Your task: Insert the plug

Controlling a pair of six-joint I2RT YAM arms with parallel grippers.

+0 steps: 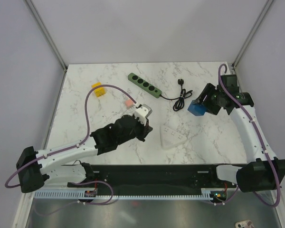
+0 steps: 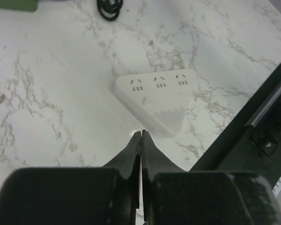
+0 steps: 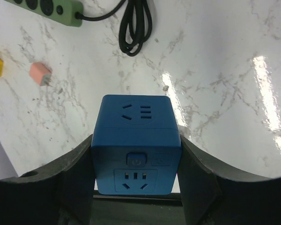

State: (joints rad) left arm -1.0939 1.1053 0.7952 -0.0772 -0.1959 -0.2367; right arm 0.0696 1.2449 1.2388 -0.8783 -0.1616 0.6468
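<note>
Right now our left gripper (image 2: 141, 134) is closed tight with nothing between its fingers. Its tips are just short of the white power strip (image 2: 154, 101), which lies flat close to the near edge of the marble table (image 1: 73, 104). Our right gripper (image 3: 136, 157) clamps a blue socket cube (image 3: 136, 140) by two opposite sides, over the right part of the table; the cube is clear of the surface. The black plug (image 1: 181, 81) lies loose toward the back of the table, at the end of a coiled black cord (image 1: 179, 101) that runs from the green power strip (image 1: 145, 85). A pink block (image 1: 128, 102) lies just left of the left gripper's wrist, and a yellow block (image 1: 98, 90) sits farther left.
</note>
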